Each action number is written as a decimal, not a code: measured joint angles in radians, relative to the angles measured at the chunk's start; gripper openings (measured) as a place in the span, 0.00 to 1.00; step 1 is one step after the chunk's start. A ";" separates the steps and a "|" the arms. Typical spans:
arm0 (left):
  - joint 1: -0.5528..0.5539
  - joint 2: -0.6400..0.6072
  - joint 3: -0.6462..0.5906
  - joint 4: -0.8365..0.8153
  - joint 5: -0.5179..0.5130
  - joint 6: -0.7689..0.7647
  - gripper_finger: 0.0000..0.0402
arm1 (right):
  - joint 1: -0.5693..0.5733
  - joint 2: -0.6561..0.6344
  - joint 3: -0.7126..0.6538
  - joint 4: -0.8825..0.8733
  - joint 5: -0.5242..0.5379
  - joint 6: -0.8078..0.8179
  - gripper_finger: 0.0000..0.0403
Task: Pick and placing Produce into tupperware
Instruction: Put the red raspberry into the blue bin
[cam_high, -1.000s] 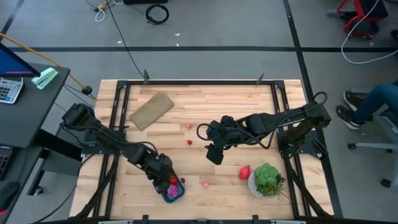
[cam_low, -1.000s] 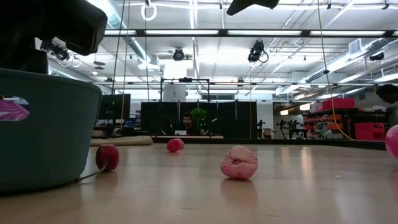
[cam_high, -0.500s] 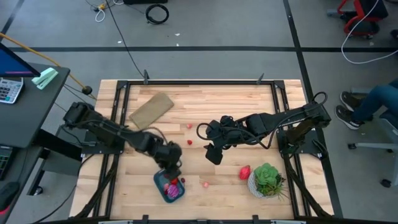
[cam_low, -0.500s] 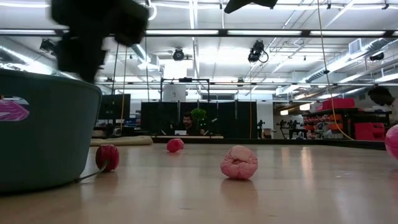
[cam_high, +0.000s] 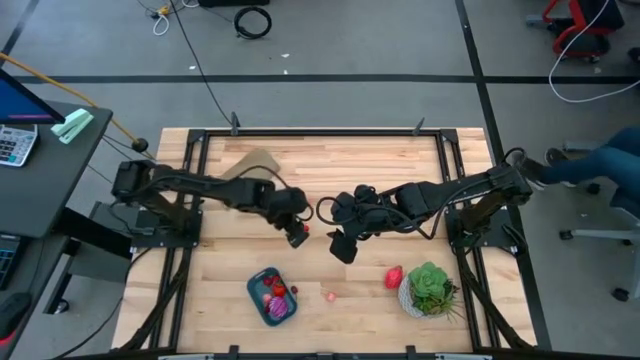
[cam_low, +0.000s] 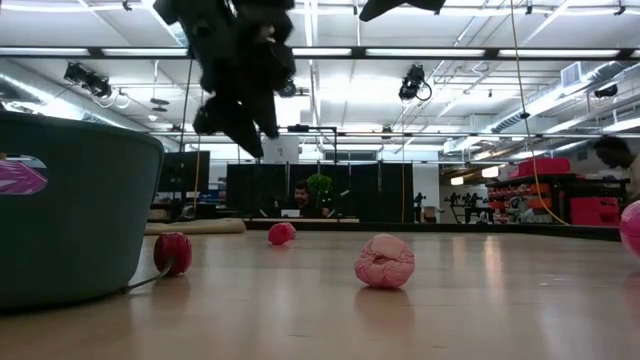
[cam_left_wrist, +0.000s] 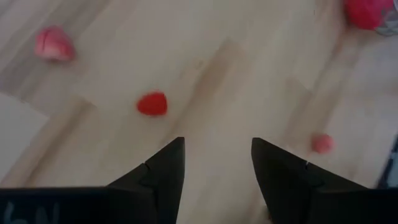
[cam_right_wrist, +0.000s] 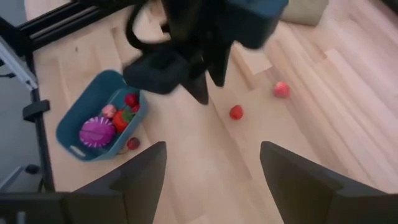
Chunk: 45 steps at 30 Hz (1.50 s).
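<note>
The left tool (cam_high: 297, 234), fingers spread and empty, should centre over the red berry (cam_high: 305, 229) before descending; the right tool (cam_high: 342, 246) waits open.

tupperware (cam_high: 270, 298): teal-blue; berry (cam_left_wrist: 152, 104): red; plant (cam_high: 432, 284): green; table (cam_high: 370, 170): pale wood

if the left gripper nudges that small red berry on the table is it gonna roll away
Probably. The red berry looks small and rounded, lying loose on smooth bare wood, so a sideways touch would likely send it rolling. It also looks light for its size, so even a soft bump may shift it. The left gripper is open above it; closing evenly from both sides seems safer than pushing.
</note>
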<state>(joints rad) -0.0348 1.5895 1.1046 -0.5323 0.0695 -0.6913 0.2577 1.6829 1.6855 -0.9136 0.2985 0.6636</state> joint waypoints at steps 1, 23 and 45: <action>0.009 0.017 0.000 0.013 0.000 0.004 0.48 | 0.000 0.000 0.000 0.003 0.013 0.000 0.67; 0.060 0.281 0.000 0.126 -0.121 0.073 0.56 | 0.000 0.000 0.000 0.002 0.034 -0.038 0.67; 0.057 0.281 0.000 0.124 -0.113 -0.034 0.55 | 0.000 0.000 0.000 0.002 0.034 -0.064 0.67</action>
<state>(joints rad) 0.0223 1.8702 1.1042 -0.4078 -0.0435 -0.7252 0.2573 1.6825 1.6855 -0.9119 0.3325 0.5991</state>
